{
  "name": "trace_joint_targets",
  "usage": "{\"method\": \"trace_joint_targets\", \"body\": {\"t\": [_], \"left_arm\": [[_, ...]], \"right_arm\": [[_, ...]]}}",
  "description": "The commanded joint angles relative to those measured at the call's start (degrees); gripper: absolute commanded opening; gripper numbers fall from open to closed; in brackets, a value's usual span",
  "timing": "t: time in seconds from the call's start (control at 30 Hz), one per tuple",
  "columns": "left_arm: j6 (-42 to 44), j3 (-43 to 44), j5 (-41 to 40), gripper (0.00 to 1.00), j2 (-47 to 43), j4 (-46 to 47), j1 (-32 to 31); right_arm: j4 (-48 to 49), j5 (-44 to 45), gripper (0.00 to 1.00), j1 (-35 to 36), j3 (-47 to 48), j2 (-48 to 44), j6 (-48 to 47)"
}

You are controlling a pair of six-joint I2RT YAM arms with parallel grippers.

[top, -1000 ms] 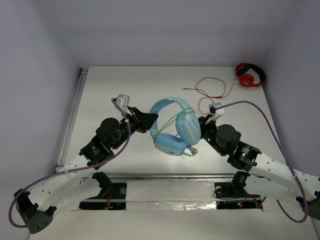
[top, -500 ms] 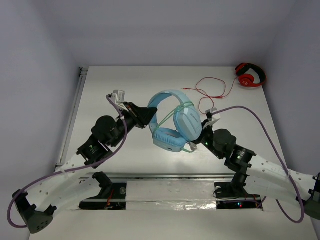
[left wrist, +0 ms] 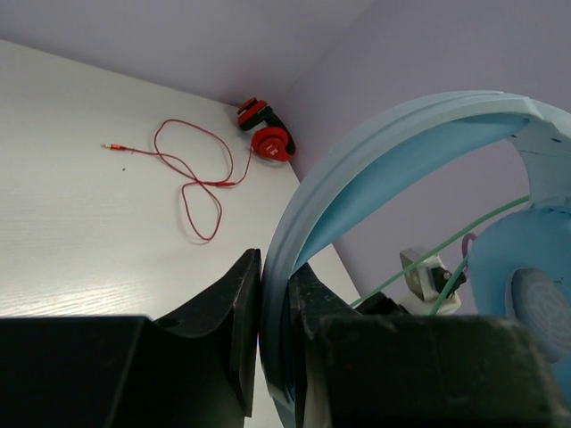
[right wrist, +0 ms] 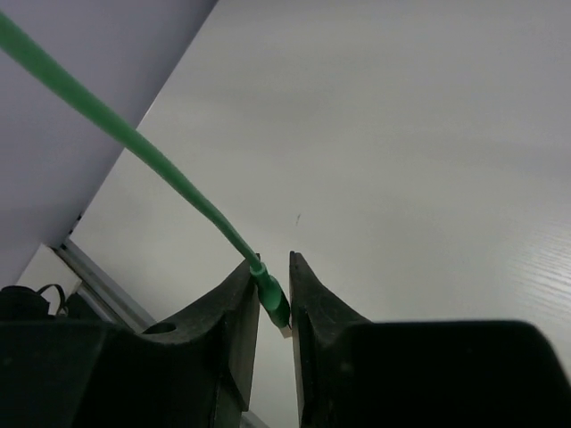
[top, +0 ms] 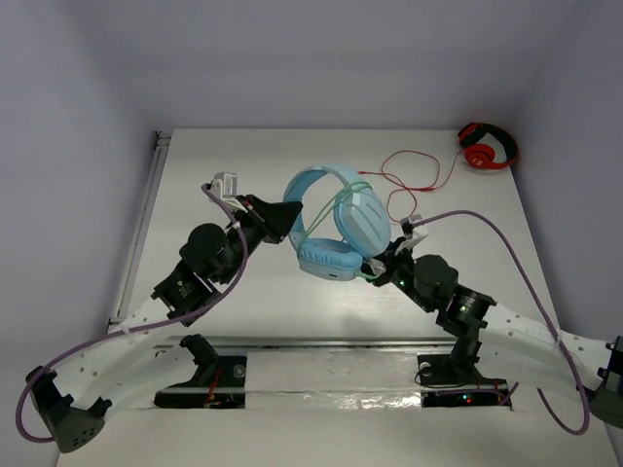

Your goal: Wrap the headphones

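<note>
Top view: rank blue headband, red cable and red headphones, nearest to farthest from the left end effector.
1. Headband: gripped in the left end effector, table centre.
2. Red cable: loose on the table, to the right and further back.
3. Red headphones: far right corner.

The headphones (top: 341, 229) look smooth blue plastic, their green cable (right wrist: 134, 143) smooth too. The bench (left wrist: 80, 223) is matt white, faintly wood-grained; the left claw (left wrist: 275, 267) is matt black plastic.
</note>
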Motion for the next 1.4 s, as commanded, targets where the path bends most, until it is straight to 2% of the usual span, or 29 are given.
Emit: {"method": "trace_joint_targets", "body": {"t": [0.0,0.03,0.13,0.27,0.43,0.57,0.7,0.8,0.97,1.07,1.23,1.37], "left_arm": [[-4.15,2.29,-1.92,0.0,-0.04,10.73,0.21],[-4.41,2.03,-3.06,0.0,0.31,11.26,0.21],[-5.02,1.24,-7.7,0.0,1.01,12.84,0.21],[-8.09,-2.54,-14.75,0.0,2.86,18.11,0.21],[-11.7,-5.44,-22.38,0.0,7.94,24.0,0.21],[-17.32,-5.54,-28.98,0.0,13.13,24.8,0.21],[-20.31,-3.52,-31.54,0.0,18.93,25.85,0.21],[-21.28,-2.63,-34.7,0.0,21.75,25.07,0.21],[-19.01,-1.41,-43.14,0.0,23.86,23.31,0.21],[-15.67,-0.97,-45.86,0.0,25.36,22.6,0.21],[-11.1,-2.81,-50.18,0.0,28.08,21.11,-4.36],[-11.79,-8.76,-49.92,0.0,28.88,21.46,-7.87]], "right_arm": [[4.17,-0.71,0.24,-0.42,-0.18,0.95,0.94],[4.17,-0.36,0.0,-0.42,-0.09,1.04,1.03],[5.13,-1.32,0.0,-0.42,-0.52,1.13,2.69],[11.27,-7.11,0.0,-0.42,-2.19,1.39,7.97],[14.98,-7.65,0.0,-0.42,-2.02,4.11,10.96],[21.98,-7.39,0.0,0.1,-2.28,10.52,12.54],[27.28,-5.81,0.0,2.74,-0.97,20.96,13.77],[29.39,0.5,0.01,7.12,-0.18,23.27,14.39],[30.09,10.53,0.04,13.02,0.0,24.07,14.04],[29.49,11.07,0.04,13.64,1.14,26.08,14.04],[29.83,10.72,0.04,14.17,3.34,29.34,14.65],[30.89,12.12,0.05,14.17,3.96,29.96,15.71]]}}
